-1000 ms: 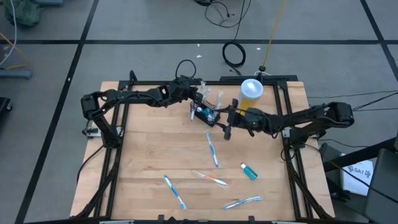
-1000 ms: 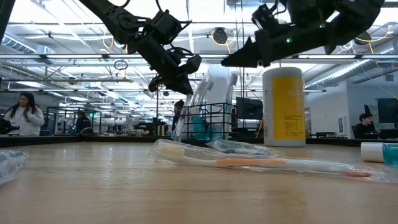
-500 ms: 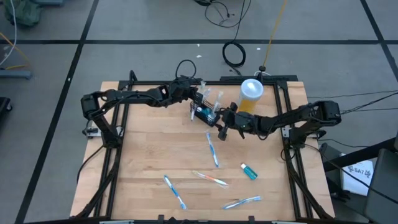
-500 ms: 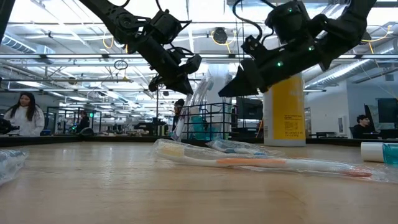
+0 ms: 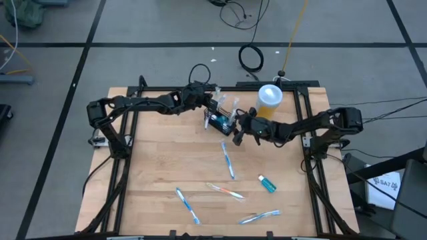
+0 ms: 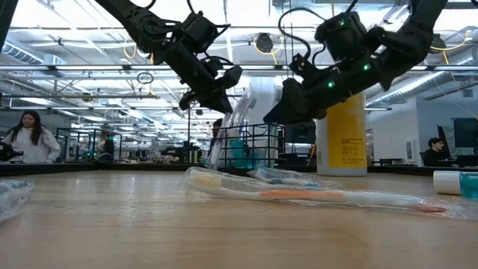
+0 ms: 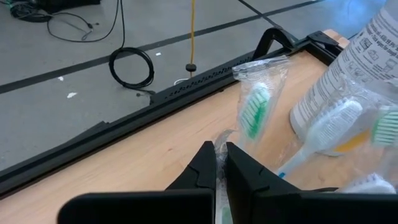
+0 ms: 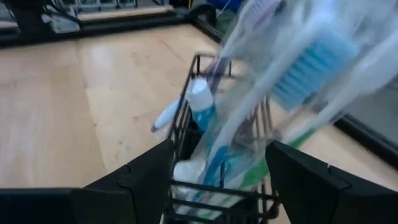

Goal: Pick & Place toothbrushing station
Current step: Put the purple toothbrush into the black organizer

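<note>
The toothbrushing station, a small black wire basket, stands on the table at the far middle. Several wrapped toothbrushes stand in it, lower ends down in it, heads up. My left gripper hovers over the basket's far-left side, shut on the wrapper of one toothbrush. My right gripper is open just right of the basket. In the right wrist view its fingers stand on either side of the basket's near end; I see no touch. My left gripper pinches the top end of a clear toothbrush wrapper between its two shut fingers; a thin strip of plastic sticks out past the fingertips. The fingers come slanting down from the table's left. The toothbrush below them is hidden by the gripper.
A yellow cup with a white lid stands right of the basket at the far edge. Several wrapped toothbrushes and a small teal tube lie on the near half of the table.
My right gripper has come down and toward the table's left, up to the basket, rolling as it went, and has stayed open. The basket has kept its place.
</note>
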Controlling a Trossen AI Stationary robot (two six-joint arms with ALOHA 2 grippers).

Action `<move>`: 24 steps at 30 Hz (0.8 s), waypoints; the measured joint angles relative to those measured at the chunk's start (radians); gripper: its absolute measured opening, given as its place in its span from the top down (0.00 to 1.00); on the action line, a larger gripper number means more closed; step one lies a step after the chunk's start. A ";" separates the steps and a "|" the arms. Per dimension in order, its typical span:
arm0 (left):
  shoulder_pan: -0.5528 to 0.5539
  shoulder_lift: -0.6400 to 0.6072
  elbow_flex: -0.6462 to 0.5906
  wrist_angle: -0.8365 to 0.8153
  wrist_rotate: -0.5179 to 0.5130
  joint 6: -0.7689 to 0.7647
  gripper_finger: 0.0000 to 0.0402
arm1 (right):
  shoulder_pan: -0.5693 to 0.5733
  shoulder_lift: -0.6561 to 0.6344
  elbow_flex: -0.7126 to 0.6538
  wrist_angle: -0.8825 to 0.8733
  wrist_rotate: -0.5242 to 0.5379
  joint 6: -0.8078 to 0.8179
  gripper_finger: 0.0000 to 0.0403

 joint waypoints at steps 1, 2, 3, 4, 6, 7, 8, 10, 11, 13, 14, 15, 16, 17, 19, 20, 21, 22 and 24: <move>0.000 0.000 0.000 0.000 0.000 0.001 0.98 | -0.001 0.007 -0.001 0.010 -0.005 0.002 0.38; 0.000 0.000 0.000 0.000 0.001 0.003 0.98 | -0.001 0.013 0.000 0.016 -0.007 -0.002 0.38; 0.000 0.000 0.000 -0.001 0.003 0.005 0.97 | -0.003 0.028 0.000 0.032 -0.008 -0.006 0.38; 0.000 0.000 0.000 -0.002 0.003 0.005 0.96 | -0.004 0.044 0.001 0.051 -0.008 -0.006 0.38; 0.000 0.000 0.000 -0.001 0.004 0.006 0.96 | -0.005 0.069 0.002 0.064 -0.007 -0.006 0.38; 0.000 0.000 0.000 0.000 0.004 0.007 0.97 | -0.005 0.077 0.002 0.073 -0.007 -0.010 0.38; 0.000 0.000 0.000 0.001 0.004 0.009 0.98 | -0.005 0.086 0.002 0.081 -0.007 -0.016 0.38; 0.000 0.000 0.000 0.003 0.004 0.009 0.98 | -0.005 0.091 0.002 0.082 -0.006 -0.032 0.38; 0.000 0.000 0.000 0.004 0.004 0.009 0.98 | -0.005 0.091 0.002 0.081 -0.006 -0.035 0.38; 0.002 0.000 0.000 0.004 0.005 0.008 0.96 | -0.008 0.091 0.002 0.082 -0.003 -0.037 0.38; 0.004 0.000 0.000 0.004 0.005 0.008 0.96 | -0.011 0.091 0.002 0.083 -0.005 -0.037 0.38; 0.006 0.000 0.000 0.005 0.006 0.009 0.97 | -0.016 0.091 0.002 0.084 -0.010 -0.035 0.38; 0.008 0.000 0.000 0.007 0.006 0.009 0.98 | -0.020 0.091 0.002 0.082 -0.013 -0.029 0.38; 0.011 0.000 0.000 0.010 0.007 0.008 0.98 | -0.025 0.091 0.002 0.077 -0.017 -0.019 0.38; 0.016 0.000 0.000 0.018 0.008 0.002 0.98 | -0.040 0.090 0.002 0.058 -0.058 0.000 0.38; 0.019 0.000 0.000 0.024 0.008 0.002 0.98 | -0.049 0.090 0.002 0.047 -0.085 0.008 0.38; 0.022 0.000 0.000 0.035 0.009 0.001 0.97 | -0.057 0.090 0.003 0.042 -0.113 0.015 0.39; 0.025 0.000 0.000 0.044 0.013 -0.002 0.97 | -0.062 0.090 0.003 0.042 -0.128 0.024 0.40; 0.032 0.001 0.000 0.050 0.016 -0.010 0.98 | -0.067 0.091 0.003 0.042 -0.134 0.029 0.43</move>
